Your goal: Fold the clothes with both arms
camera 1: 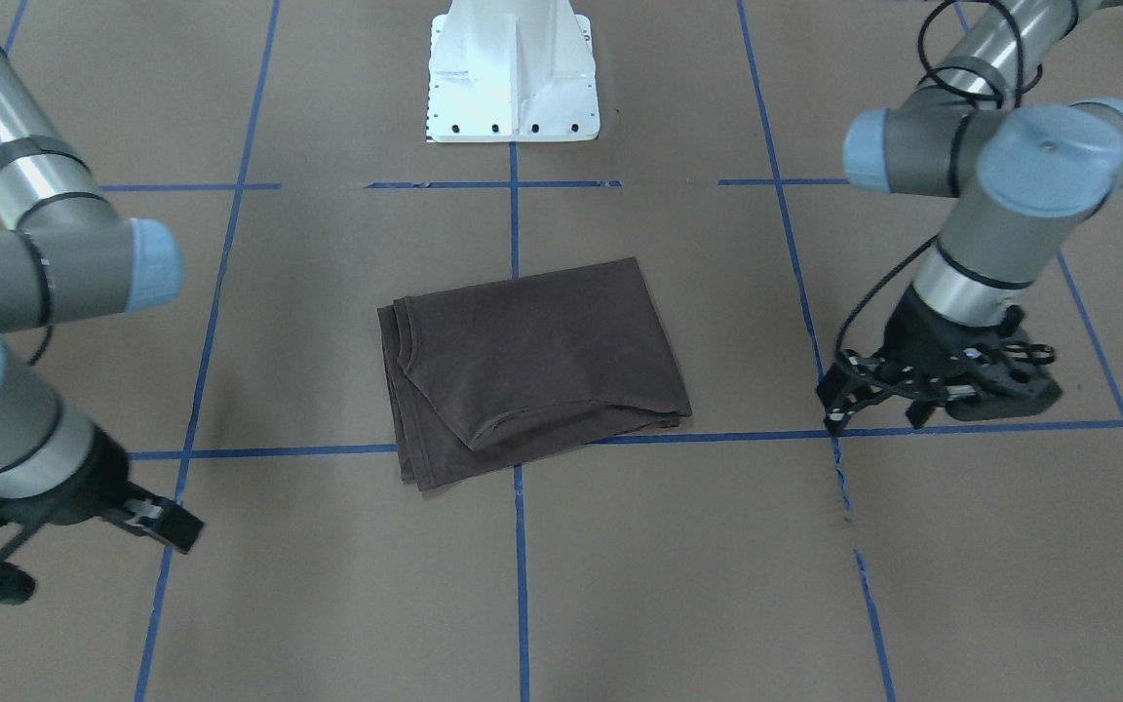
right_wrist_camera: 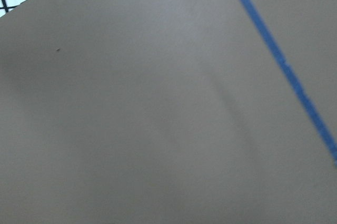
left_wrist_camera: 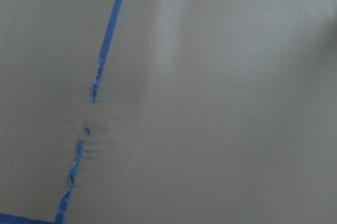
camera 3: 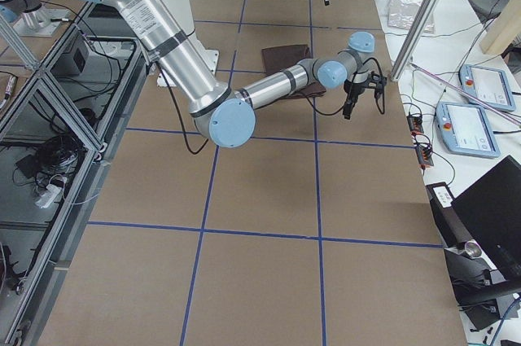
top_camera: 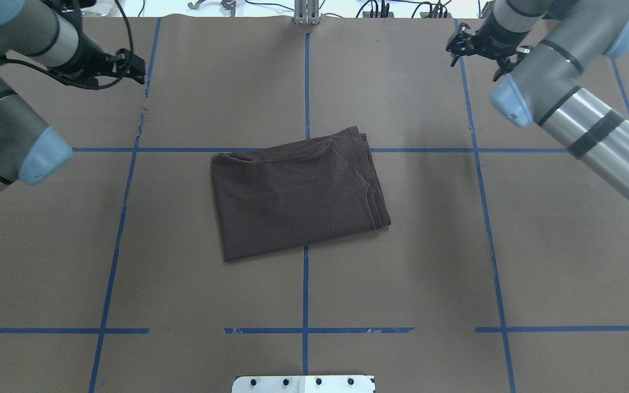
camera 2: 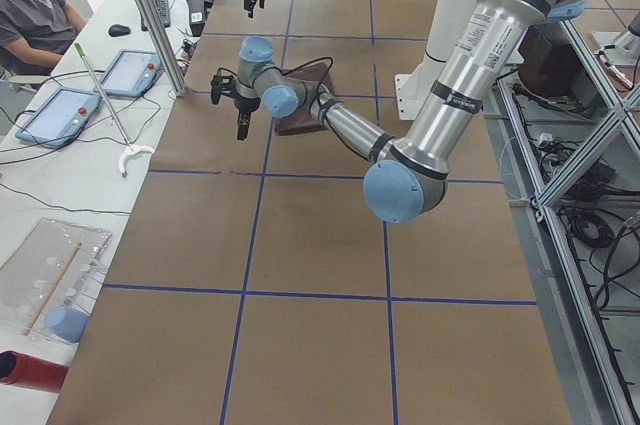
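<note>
I see the T-shirt [top_camera: 298, 191] folded flat at the middle of the bench [top_camera: 402, 273]. The left tool [camera 1: 927, 390] and right tool [camera 1: 64, 541] hang spread apart and empty (both towards the edge opposite the pedestal [camera 1: 513, 68]).

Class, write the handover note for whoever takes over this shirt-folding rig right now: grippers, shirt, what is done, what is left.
Left gripper: looks open and empty, hanging above the table to one side of the shirt.
Right gripper: looks open and empty, on the opposite side.
T-shirt: mid-table, a layered rectangle lying over a crossing of the blue tape; neither gripper touches it.
Done: the folding appears finished.
Left: probably little. The stacked edges are slightly staggered, so squaring them up is optional.
</note>
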You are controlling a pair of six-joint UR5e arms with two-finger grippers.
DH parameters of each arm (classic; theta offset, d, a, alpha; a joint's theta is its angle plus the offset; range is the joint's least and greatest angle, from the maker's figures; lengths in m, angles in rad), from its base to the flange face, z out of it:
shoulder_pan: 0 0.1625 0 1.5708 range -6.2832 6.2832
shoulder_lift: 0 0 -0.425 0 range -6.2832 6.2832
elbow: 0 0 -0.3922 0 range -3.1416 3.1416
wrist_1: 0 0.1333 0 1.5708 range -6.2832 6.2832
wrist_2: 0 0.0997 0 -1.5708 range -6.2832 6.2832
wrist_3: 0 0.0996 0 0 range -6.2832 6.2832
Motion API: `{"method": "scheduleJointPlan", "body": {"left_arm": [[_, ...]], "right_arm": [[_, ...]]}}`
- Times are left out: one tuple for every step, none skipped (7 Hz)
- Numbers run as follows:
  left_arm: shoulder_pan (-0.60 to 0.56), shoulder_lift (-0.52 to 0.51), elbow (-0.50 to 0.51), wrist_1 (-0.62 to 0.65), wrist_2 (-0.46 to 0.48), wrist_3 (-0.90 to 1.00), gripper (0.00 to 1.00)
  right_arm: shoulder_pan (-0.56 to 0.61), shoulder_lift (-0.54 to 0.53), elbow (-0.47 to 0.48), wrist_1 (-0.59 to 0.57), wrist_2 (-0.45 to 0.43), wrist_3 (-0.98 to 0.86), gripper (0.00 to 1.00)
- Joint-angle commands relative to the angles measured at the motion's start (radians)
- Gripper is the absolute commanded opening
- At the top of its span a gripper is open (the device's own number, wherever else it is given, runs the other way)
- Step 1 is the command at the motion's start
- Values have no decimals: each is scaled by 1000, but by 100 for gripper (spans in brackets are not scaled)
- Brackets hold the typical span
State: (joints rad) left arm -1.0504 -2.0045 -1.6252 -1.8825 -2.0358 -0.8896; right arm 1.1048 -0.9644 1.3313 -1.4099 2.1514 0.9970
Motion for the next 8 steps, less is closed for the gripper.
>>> {"method": "scheduleJointPlan", "body": {"left_arm": [[-229,160,-2,9,-67,505,100],[-309,221,-1,20,-105,748,100],[-392,274,7,16,-139,950,100],[-437,308,8,57,-165,1138,100],[-433,350,24,31,-181,1108,100],[-431,340,97,-42,-169,1041,100],[-433,372,116,-70,-165,1026,100],[-433,385,114,-69,-178,1032,100]], "right_arm": [[220,-231,57,-52,105,-566,100],[336,-337,65,-58,161,-815,100],[430,-412,77,-75,176,-977,100],[501,-483,141,-137,177,-1050,100],[500,-516,196,-144,160,-1055,100],[501,-528,210,-138,160,-1057,100],[501,-543,232,-139,157,-1043,100],[501,-580,238,-138,163,-1040,100]]}}
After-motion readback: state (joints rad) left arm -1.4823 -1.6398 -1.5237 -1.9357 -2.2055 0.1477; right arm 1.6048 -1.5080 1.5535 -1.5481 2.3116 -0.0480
